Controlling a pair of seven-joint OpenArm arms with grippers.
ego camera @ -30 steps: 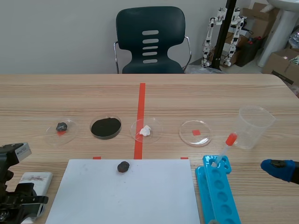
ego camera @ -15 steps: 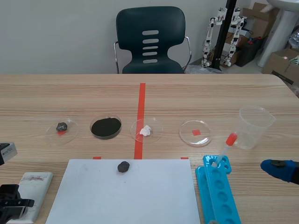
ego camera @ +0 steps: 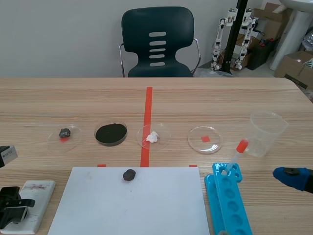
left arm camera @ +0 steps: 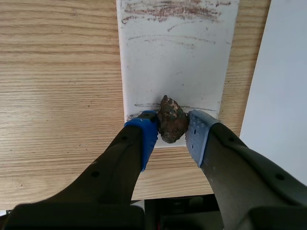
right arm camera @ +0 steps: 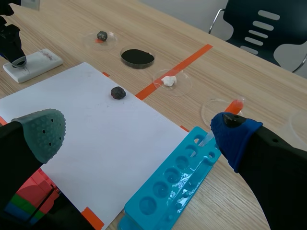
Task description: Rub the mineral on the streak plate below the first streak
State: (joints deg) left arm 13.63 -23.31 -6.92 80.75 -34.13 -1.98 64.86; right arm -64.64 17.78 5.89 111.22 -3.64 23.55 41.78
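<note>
A brown, rough mineral (left arm camera: 171,124) is pinched between the blue pads of my left gripper (left arm camera: 172,122), which is shut on it. The stone's underside rests at the near end of the white streak plate (left arm camera: 177,62). A reddish-brown first streak (left arm camera: 177,9) runs across the plate's far end, with fainter lines under it and a thin line beside the mineral. In the scene view the left gripper (ego camera: 13,209) sits over the plate (ego camera: 34,196) at the near left. My right gripper (right arm camera: 139,134) stands open and holds nothing, at the table's right (ego camera: 293,177).
A white sheet (ego camera: 132,200) with a dark rock (ego camera: 129,175) lies in the middle. Behind it stand petri dishes: grey stone (ego camera: 64,133), black powder (ego camera: 111,133), white lump (ego camera: 153,137), bare dish (ego camera: 205,139). A blue well tray (ego camera: 227,203), dropper (ego camera: 235,152) and plastic cup (ego camera: 266,132) are right.
The left arm shifted a little sideways toward the near left corner, uncovering more of the streak plate, then edged slightly forward. The right arm stayed still.
</note>
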